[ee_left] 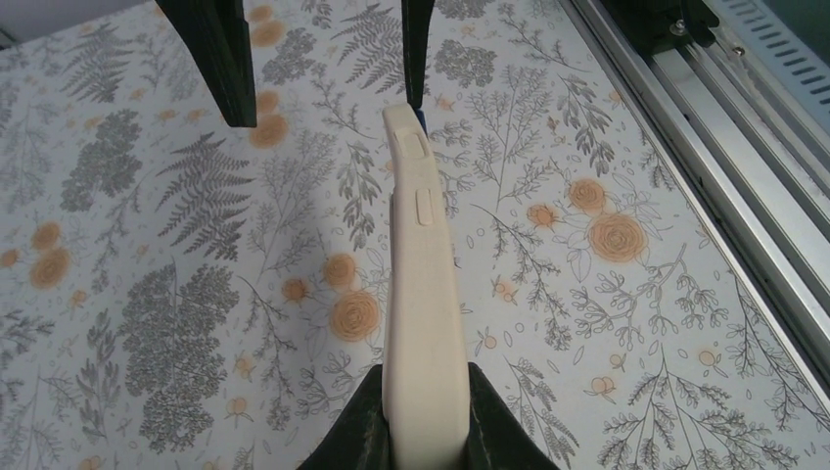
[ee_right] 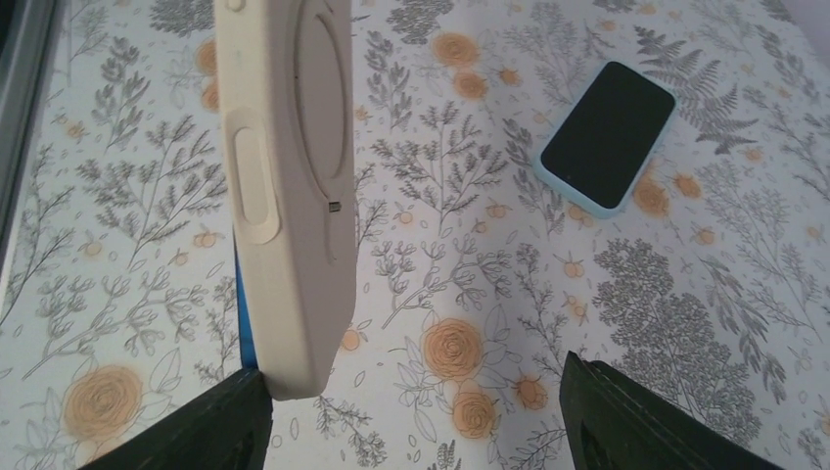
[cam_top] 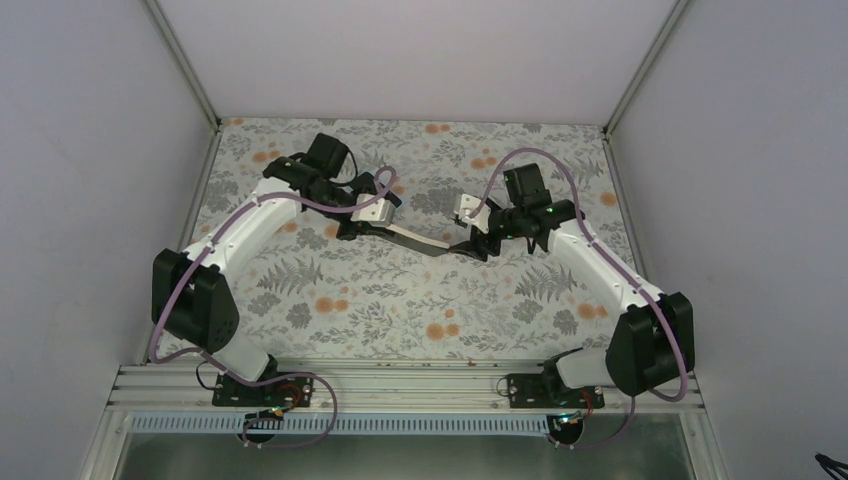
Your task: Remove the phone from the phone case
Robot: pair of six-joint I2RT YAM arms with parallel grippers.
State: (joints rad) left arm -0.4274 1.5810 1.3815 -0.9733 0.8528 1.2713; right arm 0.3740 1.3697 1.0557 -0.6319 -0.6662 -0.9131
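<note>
The left gripper [ee_left: 424, 423] is gripping one end of the cream phone case [ee_left: 419, 274], its two dark fingers [ee_left: 357, 439] closing firmly on the case's broad sides. The case is hanging in the air, turned on edge, so that its narrow side with the two button bumps is facing the left wrist camera. The flowered table [cam_top: 420, 300] is lying below the case and is not touching it. A thin blue strip, apparently the phone [ee_right: 242, 323], is peeking out from behind the case near its other end, sitting against the case's far face. At that other end the right gripper [ee_right: 426, 431] is standing wide open and is gripping nothing. One of its fingers is sitting just beside the case's rounded corner, though whether it is touching the case cannot be told. The other finger is standing well apart from the case. A dark-screened handset [ee_right: 607, 135] with a pale blue rim is lying flat on the table, screen up, well apart from the case, out beyond the case's back face with the oval outline.
</note>
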